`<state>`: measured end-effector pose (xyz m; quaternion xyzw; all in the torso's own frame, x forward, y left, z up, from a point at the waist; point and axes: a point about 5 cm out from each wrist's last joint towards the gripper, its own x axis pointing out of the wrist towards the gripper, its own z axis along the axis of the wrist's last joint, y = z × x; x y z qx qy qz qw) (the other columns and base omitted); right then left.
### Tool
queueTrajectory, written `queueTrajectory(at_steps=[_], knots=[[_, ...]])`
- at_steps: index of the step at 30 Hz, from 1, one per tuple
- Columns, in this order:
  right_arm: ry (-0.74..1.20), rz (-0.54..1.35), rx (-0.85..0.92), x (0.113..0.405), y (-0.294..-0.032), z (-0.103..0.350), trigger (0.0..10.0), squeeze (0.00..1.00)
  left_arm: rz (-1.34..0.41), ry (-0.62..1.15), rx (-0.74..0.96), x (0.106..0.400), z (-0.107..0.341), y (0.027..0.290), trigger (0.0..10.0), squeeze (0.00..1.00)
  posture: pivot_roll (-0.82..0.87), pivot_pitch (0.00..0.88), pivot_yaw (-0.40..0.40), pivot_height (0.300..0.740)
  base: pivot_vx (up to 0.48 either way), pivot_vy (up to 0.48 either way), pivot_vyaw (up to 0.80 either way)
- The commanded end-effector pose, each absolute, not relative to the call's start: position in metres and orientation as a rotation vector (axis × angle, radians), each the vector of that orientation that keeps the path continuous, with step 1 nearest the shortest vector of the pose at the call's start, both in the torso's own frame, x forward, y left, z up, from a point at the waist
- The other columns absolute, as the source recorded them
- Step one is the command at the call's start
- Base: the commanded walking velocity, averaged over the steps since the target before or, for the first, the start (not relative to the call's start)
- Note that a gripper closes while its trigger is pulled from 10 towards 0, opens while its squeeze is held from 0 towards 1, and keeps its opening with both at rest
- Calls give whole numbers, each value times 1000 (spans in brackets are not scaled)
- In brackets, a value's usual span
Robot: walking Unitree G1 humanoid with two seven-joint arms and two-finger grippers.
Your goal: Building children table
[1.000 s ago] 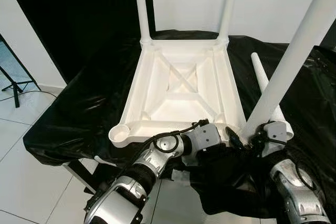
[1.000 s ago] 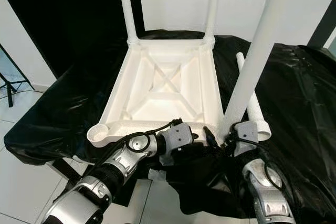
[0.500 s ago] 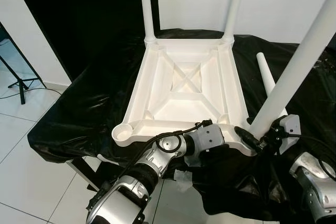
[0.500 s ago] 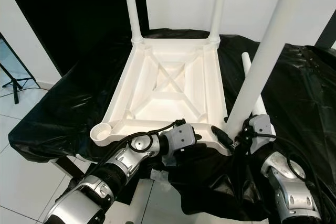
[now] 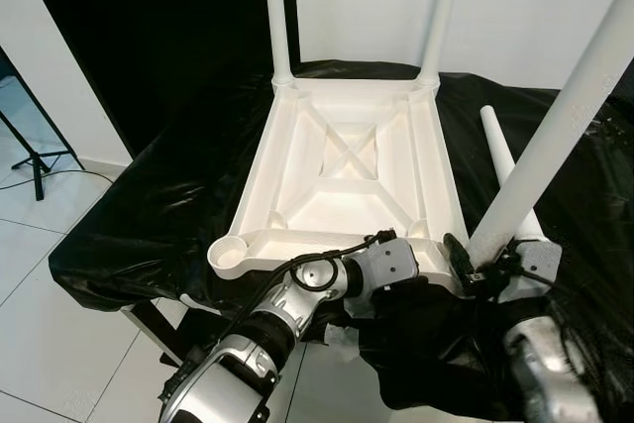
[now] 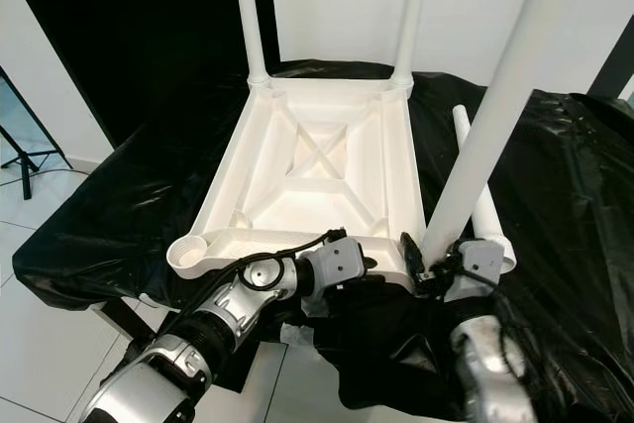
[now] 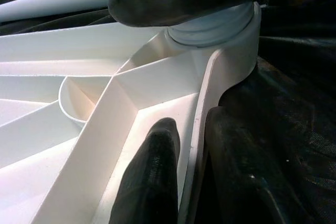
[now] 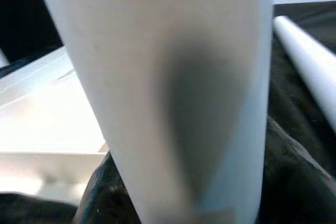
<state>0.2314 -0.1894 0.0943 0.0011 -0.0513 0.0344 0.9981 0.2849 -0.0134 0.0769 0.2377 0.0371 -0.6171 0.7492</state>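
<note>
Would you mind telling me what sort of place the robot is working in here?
Probably an indoor room set up as a work area, perhaps in a home: white tiled floor, plain white wall, and a work table draped in black plastic sheeting bearing the upturned white children's table.

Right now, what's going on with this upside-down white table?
The white tabletop lies upside down on a black-covered surface, with two legs standing at its far corners. The right gripper holds a third leg at the near right corner. The left gripper pinches the tabletop's near edge. A fourth leg lies loose beside it, and the near left socket is empty.
</note>
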Motion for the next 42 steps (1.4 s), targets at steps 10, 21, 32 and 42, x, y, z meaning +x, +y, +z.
queueTrajectory(at_steps=[10,21,32,42], knots=[[-85,16,18,227,-181,89,10000,431,-1359,307,547,268,35,3,10000,0,156,0,26,740,0,0,0],[-106,325,-59,243,-186,107,10000,0,-1360,302,543,268,36,0,10000,0,151,0,19,740,0,0,0],[93,703,-108,232,-199,97,0,0,-1342,301,538,270,37,1,10000,0,164,0,4,740,0,0,0],[29,537,19,232,-177,90,0,0,-1338,301,538,270,36,2,10000,0,169,0,3,740,0,0,0]])
